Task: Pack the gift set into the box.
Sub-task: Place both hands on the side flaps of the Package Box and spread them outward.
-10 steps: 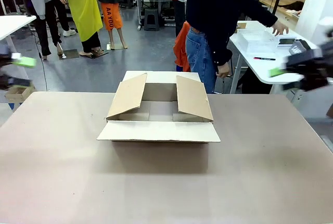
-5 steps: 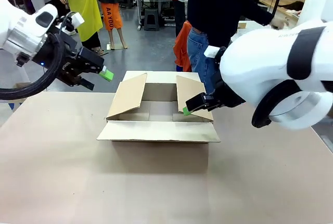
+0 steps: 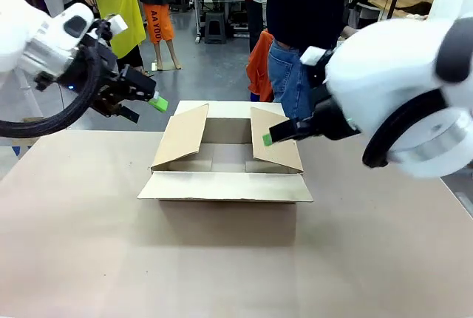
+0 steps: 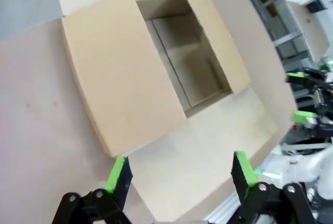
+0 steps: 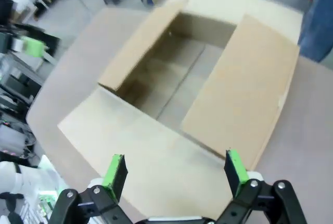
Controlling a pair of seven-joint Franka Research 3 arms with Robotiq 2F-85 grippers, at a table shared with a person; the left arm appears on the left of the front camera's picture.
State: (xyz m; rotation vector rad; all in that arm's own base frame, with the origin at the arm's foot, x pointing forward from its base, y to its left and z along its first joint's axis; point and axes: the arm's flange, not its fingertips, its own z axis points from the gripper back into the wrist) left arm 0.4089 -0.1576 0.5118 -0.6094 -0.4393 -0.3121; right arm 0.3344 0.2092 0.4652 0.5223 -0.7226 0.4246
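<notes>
The box [image 3: 225, 185] sits in the middle of the table [image 3: 81, 251], its near flap lying flat toward the robot, its two side flaps raised and leaning in over the bare cardboard floor. The left gripper [image 3: 146, 109] hangs in the air off the box's far left corner, angled down toward the left flap; in the left wrist view its fingers [image 4: 117, 171] stand wide apart with nothing between them, above the box [image 4: 125, 73]. The right gripper [image 3: 270, 137] reaches in just over the right flap, and in the right wrist view it [image 5: 175, 168] is likewise spread wide and empty over the box [image 5: 239, 88]. In the front view only one of its green pads shows; the other finger is hidden. The right arm's bulky white body covers the far right of the scene. A person [image 3: 295, 52] in a dark top and blue jeans stands behind the box, cut off at the top edge.
</notes>
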